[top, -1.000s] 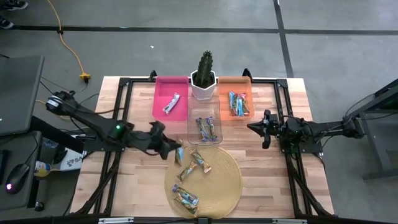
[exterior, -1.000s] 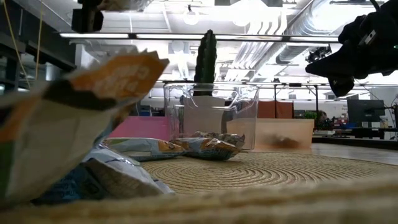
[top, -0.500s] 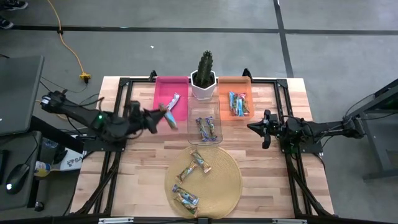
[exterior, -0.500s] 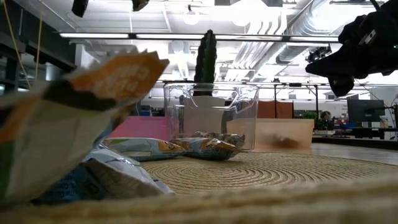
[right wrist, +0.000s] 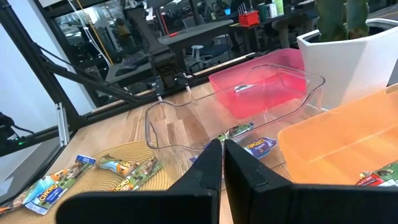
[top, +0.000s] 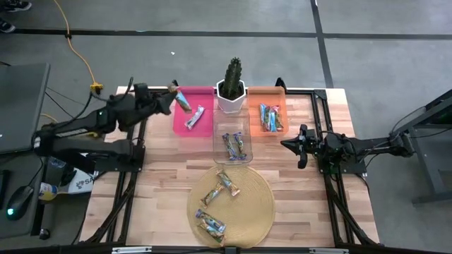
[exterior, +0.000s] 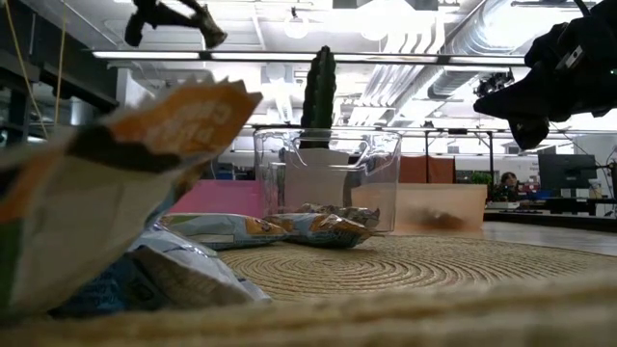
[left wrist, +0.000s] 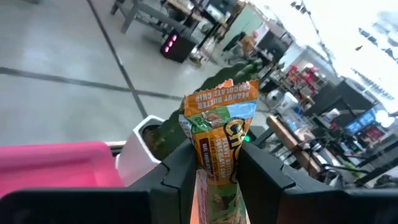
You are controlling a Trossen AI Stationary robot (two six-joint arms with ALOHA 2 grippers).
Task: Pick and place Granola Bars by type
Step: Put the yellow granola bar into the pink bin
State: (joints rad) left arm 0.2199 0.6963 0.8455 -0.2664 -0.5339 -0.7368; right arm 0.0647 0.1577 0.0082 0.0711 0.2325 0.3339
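granola bar [left wrist: 219, 140] with orange-and-green wrapper, pinched upright between the fingers of the left end effector [top: 171, 92], carried above the far-left corner of the pink bin [top: 181, 121]; wrapper end standing free above the fingers, probably for a clean drop into the bin. already inside the pink bin: one bar with a pale wrapper [top: 194, 117]. remaining bars [top: 221, 186] loose on the round woven mat [top: 259, 204] near the front of the tabletop [top: 155, 197], a second small cluster [top: 210, 224] toward the mat's near edge. clear bin [top: 219, 131], between mat and cactus pot [top: 231, 97], holding a few bars with purple-and-yellow wrappers [top: 234, 147]; orange bin [top: 281, 94], to the right of the pot, holding several blue-and-red bars [top: 270, 118]. one wrapper type per bin, so far as visible, consistent with sorting by type. judged stage: transport of one bar nearly done, release over the pink bin not yet made; whether this wrapper matches the bar lying there cannot be told. right end effector [top: 286, 144] clenched on nothing, parked low over the tabletop beside the orange bin, well clear of the mat, evidently idle. risk: held high at the bin's corner, a light crinkly bar liable to fall outside the rim.
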